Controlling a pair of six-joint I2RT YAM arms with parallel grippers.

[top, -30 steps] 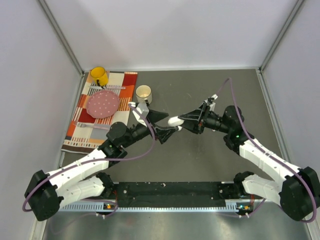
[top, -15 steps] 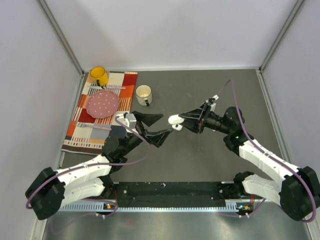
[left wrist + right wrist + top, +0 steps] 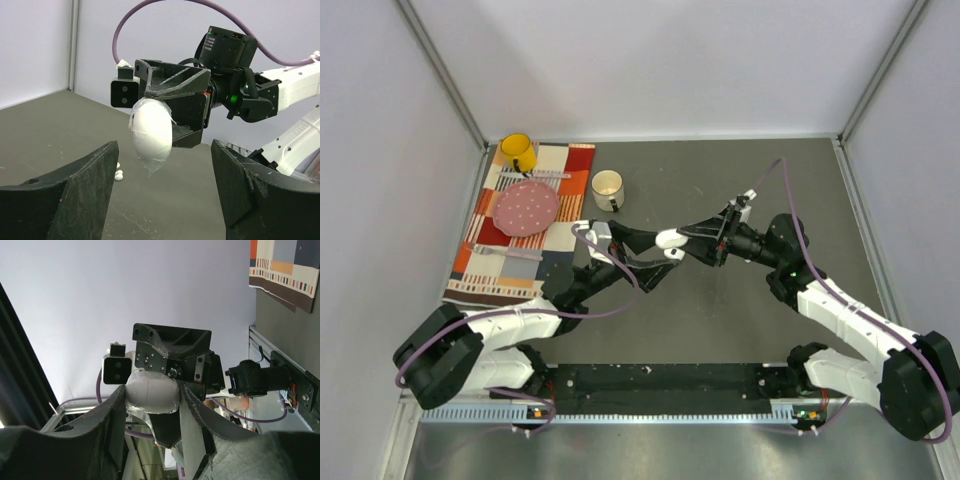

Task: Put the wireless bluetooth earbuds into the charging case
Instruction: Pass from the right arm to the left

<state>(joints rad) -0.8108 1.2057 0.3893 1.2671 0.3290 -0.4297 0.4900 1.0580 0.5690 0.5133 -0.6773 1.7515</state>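
Observation:
My right gripper (image 3: 672,240) is shut on a white pebble-like charging case (image 3: 668,239) and holds it above the table's middle. The case (image 3: 151,390) sits between its fingers in the right wrist view, with clear tape around it. My left gripper (image 3: 665,249) is open and empty, its fingers on either side of the case without touching it. In the left wrist view the case (image 3: 151,131) hangs just beyond the open jaws of the left gripper (image 3: 164,155). Tiny white earbuds (image 3: 119,173) lie on the dark table below; the top view hides them.
A striped cloth (image 3: 498,262) lies at the back left with a pink dotted plate (image 3: 527,207) and a yellow mug (image 3: 518,152) on it. A white mug (image 3: 608,185) stands beside the cloth. Walls enclose the table (image 3: 720,310).
My left gripper drew back to the left, then came forward again to the case, still open. My right gripper kept the case nearly still.

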